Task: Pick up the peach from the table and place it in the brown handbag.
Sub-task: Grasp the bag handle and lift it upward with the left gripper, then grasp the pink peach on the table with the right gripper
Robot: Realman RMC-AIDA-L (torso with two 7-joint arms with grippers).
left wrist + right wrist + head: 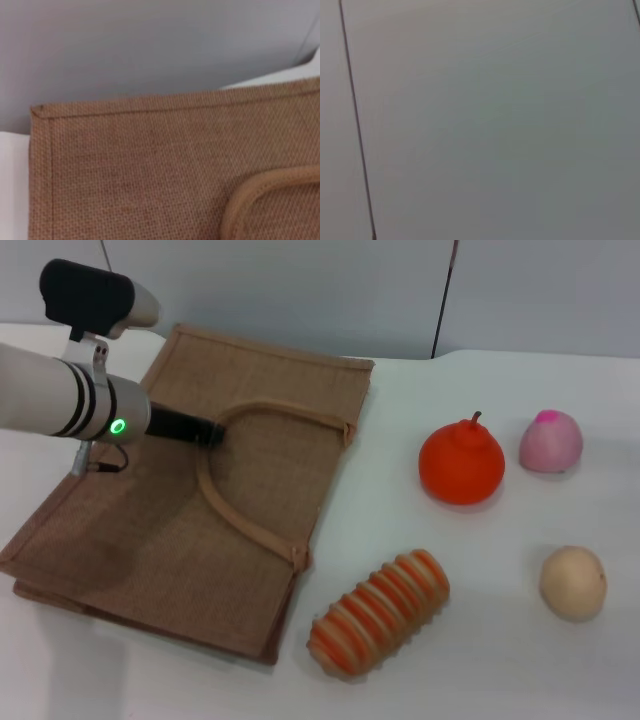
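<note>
Over on the left of the head view, the left gripper (213, 431) sits right at the loop handle (240, 510) of the brown handbag (130, 550), which lies flat on the white table (480, 680). Whether it has hold of the handle, I cannot tell. The right arm is not in view. The peach (551, 441) rests far off at the right edge, just beside the orange fruit (461, 463). A tan ball (573, 583) and a striped toy (380, 612) lie nearer. I think the bag's mouth may stay flat, so the peach could roll off.
</note>
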